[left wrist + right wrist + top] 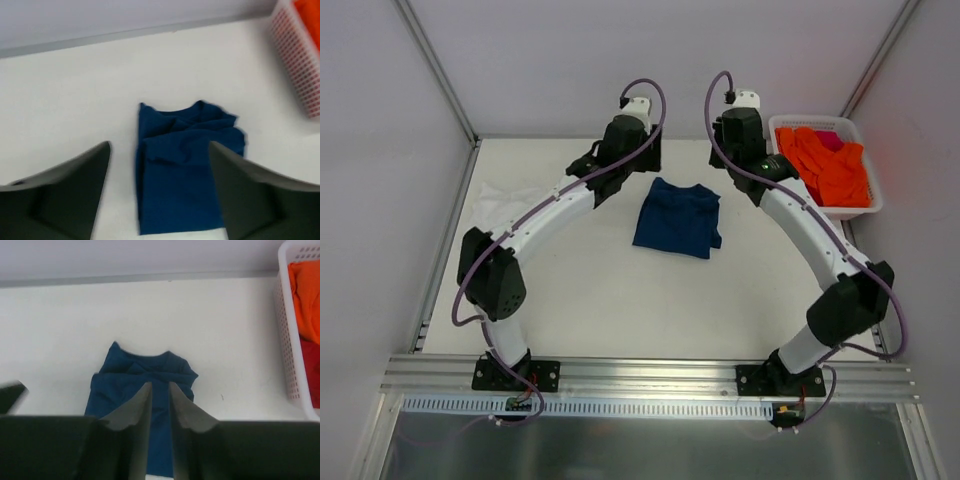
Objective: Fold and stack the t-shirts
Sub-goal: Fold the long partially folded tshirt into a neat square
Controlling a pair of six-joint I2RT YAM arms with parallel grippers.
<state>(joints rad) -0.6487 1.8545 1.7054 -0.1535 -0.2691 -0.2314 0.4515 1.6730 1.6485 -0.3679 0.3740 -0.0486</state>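
A navy blue t-shirt (677,217) lies folded into a rough rectangle at the middle of the white table, nothing touching it. It also shows in the left wrist view (182,175) and the right wrist view (145,385). A folded white t-shirt (500,203) lies at the table's left side. My left gripper (159,150) hangs above the navy shirt's far left side, fingers spread wide and empty. My right gripper (160,385) hovers above the shirt's far right side, its fingers a narrow gap apart with nothing between them.
A white plastic basket (865,135) holding orange and red clothes (830,165) stands at the back right corner; its wall (287,340) shows in the right wrist view. Grey walls enclose the table at the back and sides.
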